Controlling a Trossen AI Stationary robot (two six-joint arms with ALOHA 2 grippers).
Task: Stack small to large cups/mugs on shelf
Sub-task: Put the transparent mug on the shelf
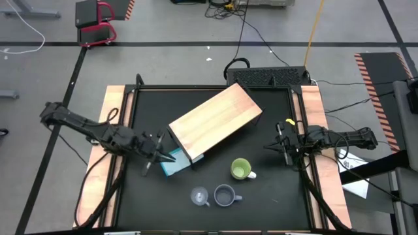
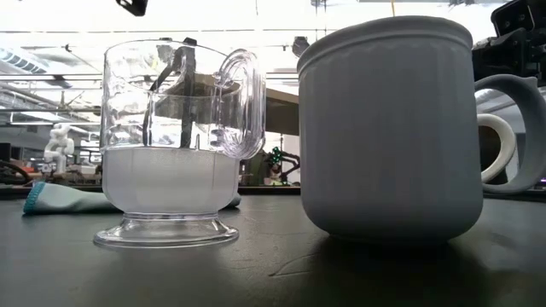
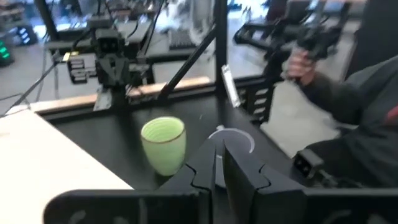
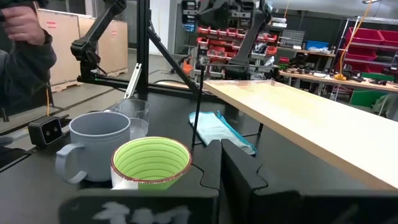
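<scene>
The light-wood shelf [image 1: 215,124] lies slantwise on the black table, with a teal cloth [image 1: 175,164] at its near-left end. The light-green mug [image 1: 241,170], grey-blue mug [image 1: 225,195] and clear glass cup [image 1: 199,196] stand upright on the table near its front edge. The low view shows the glass cup [image 2: 171,145] and grey-blue mug [image 2: 388,128] side by side. My left gripper [image 1: 151,160] is shut and empty, just left of the teal cloth. My right gripper [image 1: 282,145] is shut and empty, right of the green mug [image 4: 151,163].
The table has raised wooden side rails [image 1: 115,104] and a black frame. A person sits beyond the table's near edge, with a hand on a control device [image 3: 305,62]. Bare table lies between the green mug and my right gripper.
</scene>
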